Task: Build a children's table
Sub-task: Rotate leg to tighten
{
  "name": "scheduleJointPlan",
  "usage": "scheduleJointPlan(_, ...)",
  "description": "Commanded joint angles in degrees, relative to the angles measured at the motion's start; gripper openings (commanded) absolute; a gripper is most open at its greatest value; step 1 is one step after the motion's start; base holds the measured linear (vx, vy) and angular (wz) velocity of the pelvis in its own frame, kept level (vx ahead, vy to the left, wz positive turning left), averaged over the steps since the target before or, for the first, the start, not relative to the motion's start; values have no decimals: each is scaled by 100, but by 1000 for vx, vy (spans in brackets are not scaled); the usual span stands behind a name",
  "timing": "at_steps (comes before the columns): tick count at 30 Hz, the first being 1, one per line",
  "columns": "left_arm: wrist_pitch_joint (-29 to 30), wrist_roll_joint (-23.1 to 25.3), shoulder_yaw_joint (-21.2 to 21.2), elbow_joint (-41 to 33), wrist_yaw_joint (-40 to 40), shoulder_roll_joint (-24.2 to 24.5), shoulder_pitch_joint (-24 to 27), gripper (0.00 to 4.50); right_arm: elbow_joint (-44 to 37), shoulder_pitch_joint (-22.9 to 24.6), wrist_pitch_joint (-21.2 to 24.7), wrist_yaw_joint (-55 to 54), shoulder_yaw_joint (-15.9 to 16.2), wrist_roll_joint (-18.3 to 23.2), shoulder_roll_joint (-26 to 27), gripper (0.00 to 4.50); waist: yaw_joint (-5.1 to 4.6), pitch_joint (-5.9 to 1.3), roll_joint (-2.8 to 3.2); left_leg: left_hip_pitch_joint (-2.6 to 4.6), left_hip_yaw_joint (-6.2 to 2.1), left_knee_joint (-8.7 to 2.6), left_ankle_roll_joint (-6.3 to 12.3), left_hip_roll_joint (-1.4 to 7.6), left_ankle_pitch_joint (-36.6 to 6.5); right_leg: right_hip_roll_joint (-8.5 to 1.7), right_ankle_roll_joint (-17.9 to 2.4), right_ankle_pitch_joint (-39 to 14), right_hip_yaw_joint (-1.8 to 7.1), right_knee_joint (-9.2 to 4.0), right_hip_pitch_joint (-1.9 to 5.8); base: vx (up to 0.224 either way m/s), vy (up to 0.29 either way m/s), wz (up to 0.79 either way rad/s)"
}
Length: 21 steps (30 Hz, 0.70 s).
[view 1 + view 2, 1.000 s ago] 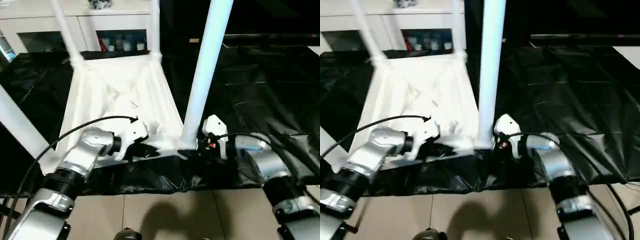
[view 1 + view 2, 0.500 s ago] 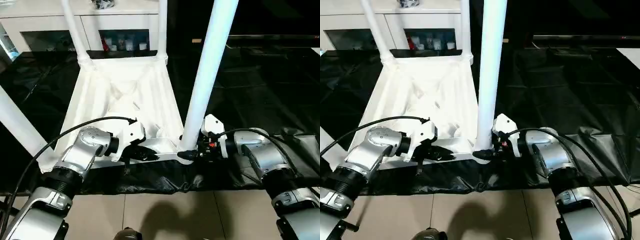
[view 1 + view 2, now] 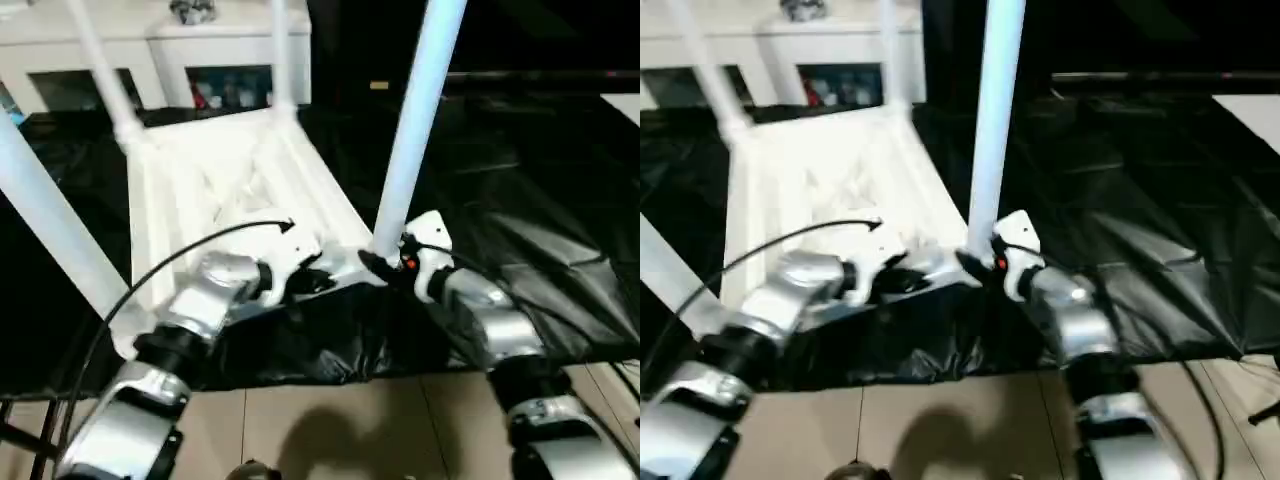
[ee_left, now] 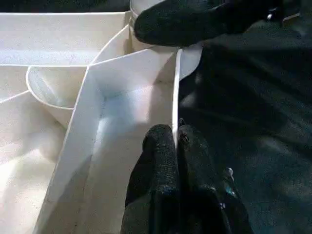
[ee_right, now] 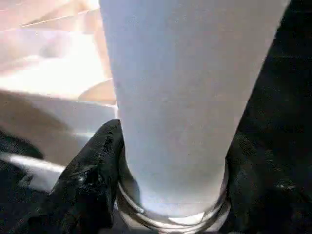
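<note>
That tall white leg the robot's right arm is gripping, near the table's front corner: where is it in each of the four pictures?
Left eye view: the leg rises right of centre.
Right eye view: the leg stands at centre.
Left wrist view: its base sits at the top edge, behind a black finger.
Right wrist view: it stands close up at centre, between two black fingers.
Shared landmark: the tabletop's corner socket holding it.

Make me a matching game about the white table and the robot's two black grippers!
Things:
1. left gripper
2. right gripper
3. white plastic upside-down tabletop
4. white glass-door cabinet

Places:
A. stands behind the table
B. lies on the black sheet
C. pinches the tabletop's thin edge
D. hugs the base of a white tubular leg

Pairs: 1-C, 2-D, 3-B, 4-A
</note>
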Motion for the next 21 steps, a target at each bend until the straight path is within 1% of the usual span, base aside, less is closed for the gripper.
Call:
scheduleJointPlan(1, -97, -21, -293, -187, 234, -511, -162, 0, -74, 90, -32, 385, 634, 39, 731, 266, -7, -340, -28, 131, -178, -478, -123, 247, -2032, -363, -1055, -1808, 248, -519, 183, 0, 0, 0)
scheduleJointPlan(2, -138, -4, -321, -197, 200, -494, -151, 0, -151, 100, -48, 476, 622, 110, 744, 322, -14, -341, -29, 126, -182, -477, -89, 246, -2039, -368, -1060, -1782, 246, -515, 190, 0, 0, 0)
scheduleJointPlan(3, -179, -5, -329, -216, 150, -459, -134, 0, -227, 116, -5, 578, 611, 178, 717, 322, -18, -339, -21, 126, -179, -478, -66, 249, -2050, -359, -1053, -1764, 248, -521, 189, 0, 0, 0)
scheduleJointPlan(4, -191, -7, -330, -226, 132, -445, -127, 0, -253, 124, 14, 611, 608, 200, 704, 339, -16, -341, -19, 129, -178, -477, -59, 250, -2045, -358, -1056, -1744, 248, -518, 186, 0, 0, 0)
scheduleJointPlan(5, -325, -55, -321, -292, -72, -313, -75, 0, -405, 177, 91, 958, 616, 312, 530, 339, -20, -339, -24, 131, -175, -480, -40, 250, -2052, -353, -1057, -1731, 248, -522, 185, 0, 0, 0)
scheduleJointPlan(6, -393, -78, -310, -340, -186, -241, -40, 0, -495, 214, 129, 1139, 625, 353, 431, 356, -11, -354, -25, 114, -185, -481, -5, 255, -2005, -357, -1061, -1643, 245, -507, 211, 0, 0, 0)
scheduleJointPlan(7, -406, -97, -303, -385, -296, -159, -10, 0, -575, 248, 133, 1337, 665, 360, 301, 356, -13, -361, -21, 106, -183, -478, 13, 259, -1955, -358, -1072, -1555, 244, -494, 217, 0, 0, 0)
scheduleJointPlan(8, -408, -100, -301, -392, -314, -146, -5, 0, -588, 253, 134, 1368, 671, 361, 280, 375, -11, -367, -26, 100, -176, -469, 49, 264, -1855, -352, -1105, -1371, 245, -476, 223, 0, 0, 0)
scheduleJointPlan(9, -459, -120, -303, -453, -476, -31, 40, 0, -671, 291, 70, 1572, 723, 338, 112, 375, -8, -369, -25, 101, -166, -462, 72, 267, -1795, -351, -1135, -1268, 249, -468, 216, 0, 0, 0)
scheduleJointPlan(10, -459, -120, -303, -453, -476, -31, 40, 0, -671, 291, 70, 1572, 723, 338, 112, 375, -6, -380, -27, 87, -161, -447, 118, 260, -1680, -352, -1206, -1089, 244, -444, 231, 0, 0, 0)
scheduleJointPlan(11, -502, -159, -296, -525, -744, 159, 100, 0, -764, 319, 80, 1984, 768, 383, -158, 375, 1, -380, -46, 75, -156, -438, 181, 257, -1531, -354, -1280, -968, 232, -427, 252, 0, 0, 0)
scheduleJointPlan(12, -548, -196, -287, -577, -960, 294, 139, 0, -813, 328, 82, 2294, 809, 408, -355, 375, 15, -382, -54, 79, -150, -431, 211, 259, -1477, -349, -1288, -949, 227, -431, 255, 0, 0, 0)
scheduleJointPlan(13, -614, -281, -248, -654, -1319, 504, 188, 0, -897, 343, 71, 2914, 908, 466, -704, 375, 23, -386, -44, 76, -146, -424, 232, 269, -1433, -344, -1303, -885, 226, -409, 256, 0, 0, 0)
scheduleJointPlan(14, -620, -299, -238, -665, -1374, 534, 193, 0, -913, 348, 61, 3032, 932, 475, -766, 375, 38, -373, -49, 64, -119, -405, 328, 267, -1410, -332, -1356, -820, 227, -398, 249, 0, 0, 0)
scheduleJointPlan(15, -628, -324, -223, -680, -1446, 573, 198, 0, -937, 354, 45, 3190, 968, 485, -848, 375, 46, -371, -49, 67, -118, -405, 347, 270, -1401, -344, -1371, -845, 230, -405, 244, 0, 0, 0)
scheduleJointPlan(16, -624, -360, -206, -693, -1539, 621, 197, 0, -950, 351, 56, 3390, 1014, 499, -945, 375, 53, -373, -54, 67, -123, -407, 350, 276, -1382, -347, -1381, -869, 225, -401, 249, 0, 0, 0)
scheduleJointPlan(17, -621, -380, -190, -686, -1635, 679, 186, 0, -960, 338, 69, 3640, 1070, 503, -1057, 375, 73, -366, -43, 87, -122, -410, 336, 288, -1434, -348, -1389, -982, 229, -414, 225, 0, 0, 0)
scheduleJointPlan(18, -658, -386, -182, -661, -1722, 735, 171, 0, -938, 311, 60, 3845, 1123, 483, -1145, 360, 80, -361, -68, 90, -120, -415, 327, 292, -1453, -348, -1383, -1051, 230, -421, 226, 0, 0, 0)
scheduleJointPlan(19, -676, -394, -182, -647, -1853, 805, 157, 0, -887, 263, 23, 4076, 1175, 436, -1229, 342, 125, -360, -49, 120, -121, -416, 287, 302, -1544, -356, -1371, -1217, 235, -435, 206, 0, 0, 0)
scheduleJointPlan(20, -695, -396, -187, -639, -1945, 855, 149, 0, -839, 223, -15, 4231, 1208, 395, -1280, 340, 142, -349, -57, 118, -129, -436, 213, 309, -1652, -356, -1350, -1358, 239, -433, 203, 0, 0, 0)
scheduleJointPlan(21, -695, -396, -187, -639, -1945, 855, 149, 0, -839, 223, -15, 4231, 1208, 395, -1280, 331, 148, -349, -55, 116, -133, -441, 189, 310, -1668, -357, -1340, -1377, 239, -429, 202, 0, 0, 0)
